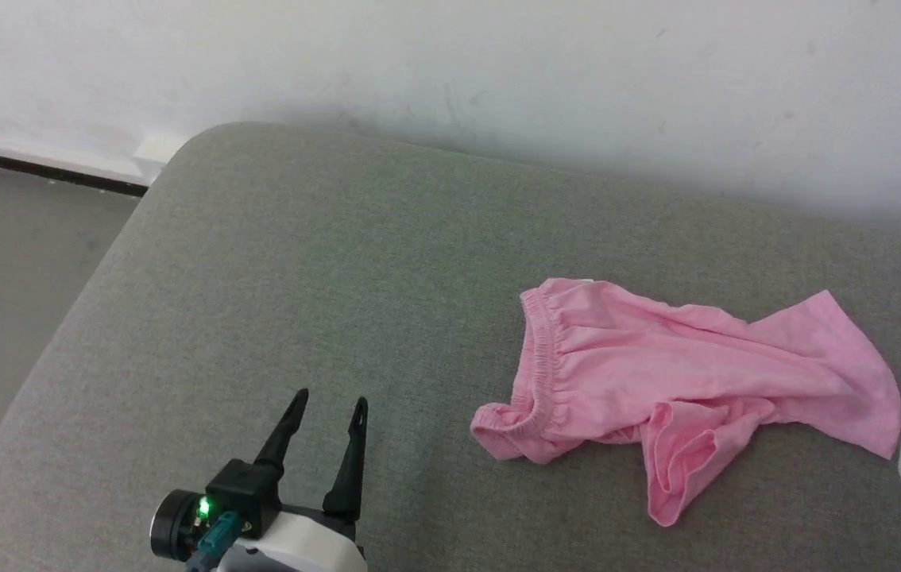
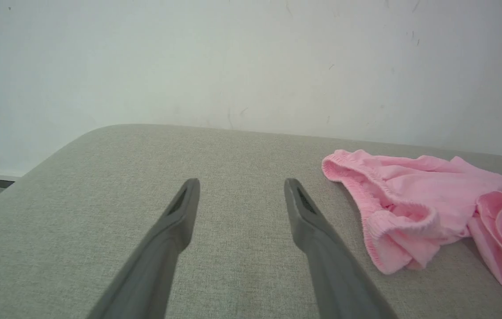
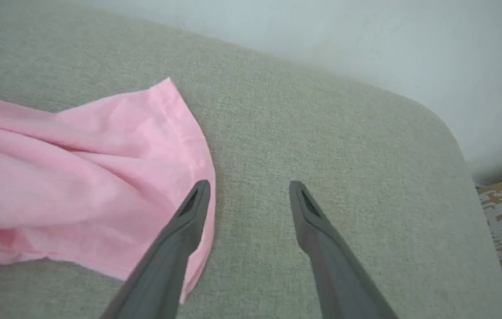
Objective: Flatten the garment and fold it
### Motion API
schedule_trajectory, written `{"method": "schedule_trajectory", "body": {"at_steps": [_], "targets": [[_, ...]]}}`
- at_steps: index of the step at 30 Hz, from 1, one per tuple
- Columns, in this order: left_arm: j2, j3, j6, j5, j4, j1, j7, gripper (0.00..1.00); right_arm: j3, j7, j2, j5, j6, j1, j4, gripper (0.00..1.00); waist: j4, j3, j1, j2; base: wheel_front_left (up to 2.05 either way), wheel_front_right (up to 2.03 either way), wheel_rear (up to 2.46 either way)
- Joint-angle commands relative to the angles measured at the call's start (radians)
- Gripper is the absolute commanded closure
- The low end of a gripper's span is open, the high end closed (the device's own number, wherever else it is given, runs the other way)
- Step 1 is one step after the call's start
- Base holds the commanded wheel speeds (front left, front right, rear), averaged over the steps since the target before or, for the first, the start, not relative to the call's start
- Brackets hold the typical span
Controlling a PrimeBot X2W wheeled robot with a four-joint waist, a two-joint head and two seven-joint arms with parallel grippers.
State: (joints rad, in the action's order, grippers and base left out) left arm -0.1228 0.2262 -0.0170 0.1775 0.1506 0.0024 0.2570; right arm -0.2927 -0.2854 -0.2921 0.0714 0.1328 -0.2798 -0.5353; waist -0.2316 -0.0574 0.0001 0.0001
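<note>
Left jaws spread over grey cushion (image 1: 260, 278), right jaws spread beside garment (image 1: 657, 357) hem, white label (image 1: 584, 280) unreadable

thin, wrinkled cotton-like garment (image 1: 681, 365) lies on a matt, coarse-woven cloth cushion (image 1: 299, 278).

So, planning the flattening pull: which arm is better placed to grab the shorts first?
Right. The right gripper is open, one finger by the garment, at a leg hem; the left gripper is open over bare cushion, apart from the waistband.

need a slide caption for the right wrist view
Open right pincer at the edge of crumpled pink shorts on a grey cushion.
</note>
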Motion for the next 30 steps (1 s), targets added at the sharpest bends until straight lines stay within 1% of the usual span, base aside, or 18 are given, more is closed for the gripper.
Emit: {"method": "schedule_trajectory", "body": {"at_steps": [1, 6, 9, 11, 14, 17, 21, 23, 25, 30], "targets": [[0.007, -0.008, -0.006, -0.01, 0.004, 0.017, 0.005, 0.0, 0.003, 0.041, 0.042, -0.014, -0.002, -0.021, -0.002, 0.0, 0.019, 0.009, -0.0001, -0.0001, 0.0, 0.0, 0.0], [0.016, -0.029, -0.015, -0.018, 0.008, 0.031, 0.005, 0.0, 0.084, 0.112, 0.135, -0.054, -0.002, 0.029, 0.079, 0.0, 0.048, 0.024, -0.0001, -0.0001, 0.0, 0.0, 0.0], [0.021, -0.04, -0.022, -0.022, 0.011, 0.037, 0.005, 0.0, 0.168, 0.113, 0.16, -0.09, -0.002, 0.088, 0.164, 0.0, 0.062, 0.034, -0.0001, -0.0001, 0.0, 0.0, 0.0], [0.024, -0.047, -0.026, -0.024, 0.013, 0.039, 0.005, 0.0, 0.237, 0.095, 0.162, -0.119, -0.002, 0.132, 0.229, 0.0, 0.069, 0.04, -0.0001, -0.0001, 0.0, 0.0, 0.0], [0.028, -0.057, -0.032, -0.028, 0.015, 0.044, 0.005, 0.0, 0.357, 0.009, 0.15, -0.175, -0.002, 0.204, 0.333, 0.0, 0.075, 0.049, -0.0001, -0.0001, 0.0, 0.0, 0.0], [0.033, -0.066, -0.037, -0.03, 0.016, 0.046, 0.005, 0.0, 0.458, -0.126, 0.126, -0.238, -0.002, 0.261, 0.43, 0.0, 0.079, 0.049, -0.0001, -0.0001, 0.0, 0.0, 0.0], [0.04, -0.07, -0.047, -0.033, 0.025, 0.042, 0.005, 0.0, 0.532, -0.287, 0.113, -0.284, -0.002, 0.291, 0.517, 0.0, 0.075, 0.04, -0.0001, -0.0001, 0.0, 0.0, 0.0], [0.045, -0.066, -0.051, -0.035, 0.03, 0.036, 0.005, 0.0, 0.547, -0.332, 0.109, -0.276, -0.002, 0.286, 0.524, 0.0, 0.064, 0.033, -0.0001, -0.0001, 0.0, 0.0, 0.0], [0.049, -0.061, -0.055, -0.037, 0.035, 0.027, 0.005, 0.0, 0.546, -0.362, 0.119, -0.269, -0.002, 0.278, 0.507, 0.0, 0.049, 0.025, -0.0001, -0.0001, 0.0, 0.0, 0.0], [0.057, -0.063, -0.058, -0.039, 0.039, 0.013, 0.005, 0.0, 0.523, -0.378, 0.148, -0.215, -0.002, 0.25, 0.431, 0.0, 0.013, 0.009, -0.0001, -0.0001, 0.0, 0.0, 0.0]]}}
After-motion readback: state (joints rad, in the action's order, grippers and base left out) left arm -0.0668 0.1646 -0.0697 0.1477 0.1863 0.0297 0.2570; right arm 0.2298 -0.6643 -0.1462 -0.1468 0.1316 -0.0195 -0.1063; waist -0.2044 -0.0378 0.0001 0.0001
